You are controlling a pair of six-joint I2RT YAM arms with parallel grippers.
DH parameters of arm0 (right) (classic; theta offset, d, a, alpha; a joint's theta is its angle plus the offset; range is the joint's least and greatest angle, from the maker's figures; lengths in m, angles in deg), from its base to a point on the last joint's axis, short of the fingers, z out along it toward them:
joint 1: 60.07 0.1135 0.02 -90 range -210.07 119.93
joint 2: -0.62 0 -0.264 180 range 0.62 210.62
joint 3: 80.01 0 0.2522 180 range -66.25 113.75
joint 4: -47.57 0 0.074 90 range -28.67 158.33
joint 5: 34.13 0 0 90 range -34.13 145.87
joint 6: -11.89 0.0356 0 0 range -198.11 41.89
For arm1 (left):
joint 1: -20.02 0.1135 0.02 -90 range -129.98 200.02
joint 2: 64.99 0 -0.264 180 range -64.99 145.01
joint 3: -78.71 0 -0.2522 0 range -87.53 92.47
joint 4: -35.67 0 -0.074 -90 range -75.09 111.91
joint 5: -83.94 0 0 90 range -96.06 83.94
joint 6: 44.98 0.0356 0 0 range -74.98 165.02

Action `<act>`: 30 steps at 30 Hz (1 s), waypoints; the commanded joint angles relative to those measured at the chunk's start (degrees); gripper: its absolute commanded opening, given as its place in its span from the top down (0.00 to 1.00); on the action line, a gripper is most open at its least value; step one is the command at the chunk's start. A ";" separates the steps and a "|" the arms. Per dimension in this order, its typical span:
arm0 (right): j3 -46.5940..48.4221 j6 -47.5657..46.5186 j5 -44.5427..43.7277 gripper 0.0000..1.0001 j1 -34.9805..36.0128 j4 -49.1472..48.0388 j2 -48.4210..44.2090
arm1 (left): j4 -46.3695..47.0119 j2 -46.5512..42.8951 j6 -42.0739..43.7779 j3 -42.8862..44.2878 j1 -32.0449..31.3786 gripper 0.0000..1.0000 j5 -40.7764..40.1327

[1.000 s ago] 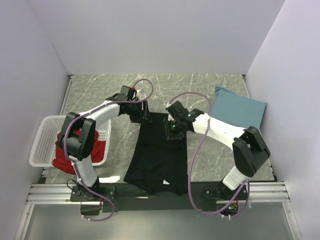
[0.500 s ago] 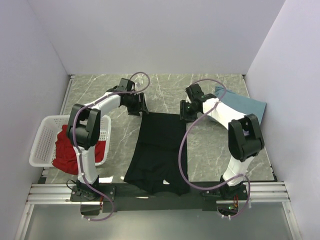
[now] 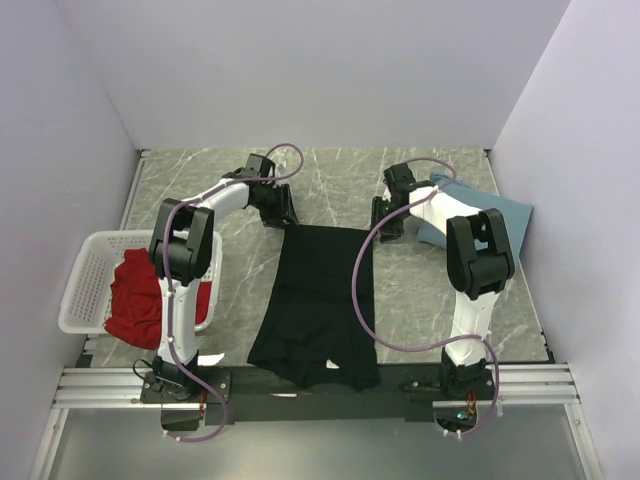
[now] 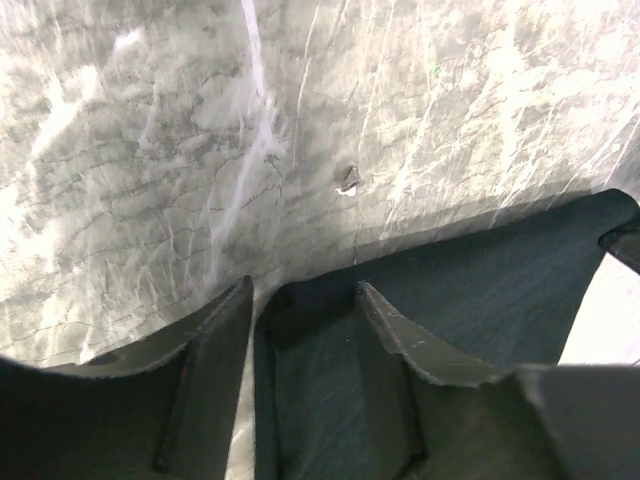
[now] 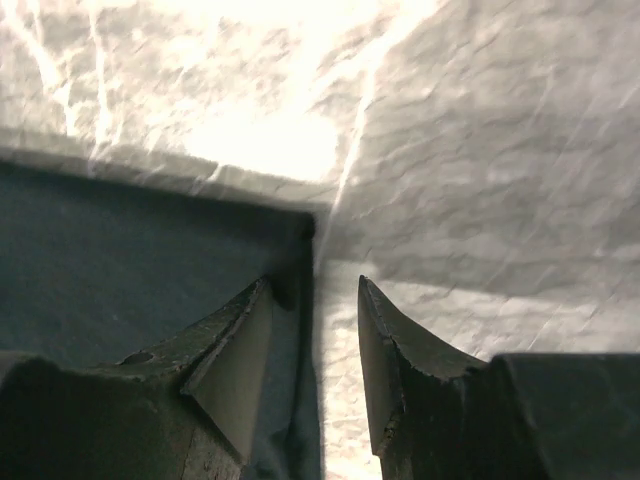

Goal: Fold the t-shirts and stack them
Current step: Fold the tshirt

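The black t-shirt [image 3: 320, 300] lies flat in the middle of the table, reaching to the near edge. My left gripper [image 3: 284, 216] is open at its far left corner; in the left wrist view that corner [image 4: 480, 280] lies flat between the spread fingers of the gripper [image 4: 303, 286]. My right gripper [image 3: 380, 228] is open at the far right corner; in the right wrist view the shirt's edge [image 5: 130, 250] runs between the fingers of the gripper [image 5: 312, 281]. The red t-shirt [image 3: 135, 300] is bunched in the basket. The dusty-blue t-shirt [image 3: 490, 215] lies folded at the far right.
A white latticed basket [image 3: 85, 270] stands at the left edge of the marble table [image 3: 330, 180]. White walls close in the back and both sides. The arms' cables loop above the shirt's far edge.
Both grippers have moved away from me, the right one also to the right, from over the black shirt's upper part to its far right corner. The shirt's far edge now lies straight and flat.
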 commanded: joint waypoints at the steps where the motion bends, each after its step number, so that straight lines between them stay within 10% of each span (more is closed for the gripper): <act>1: 3.13 -1.31 2.08 0.53 -1.05 -1.44 0.97 | -0.49 0.27 -0.75 2.32 -0.11 0.50 1.29; 14: 6.39 -1.84 6.66 0.56 -1.32 -1.18 5.64 | -1.90 1.24 -0.66 2.33 -0.11 0.58 1.73; 25: 9.63 -1.23 7.71 0.97 -1.58 0.67 9.33 | -1.81 3.79 -0.57 5.13 0.42 0.94 2.69; 30: 16.74 -0.09 6.22 1.00 -2.28 3.65 12.04 | -1.99 6.42 -1.54 10.31 1.30 1.00 3.13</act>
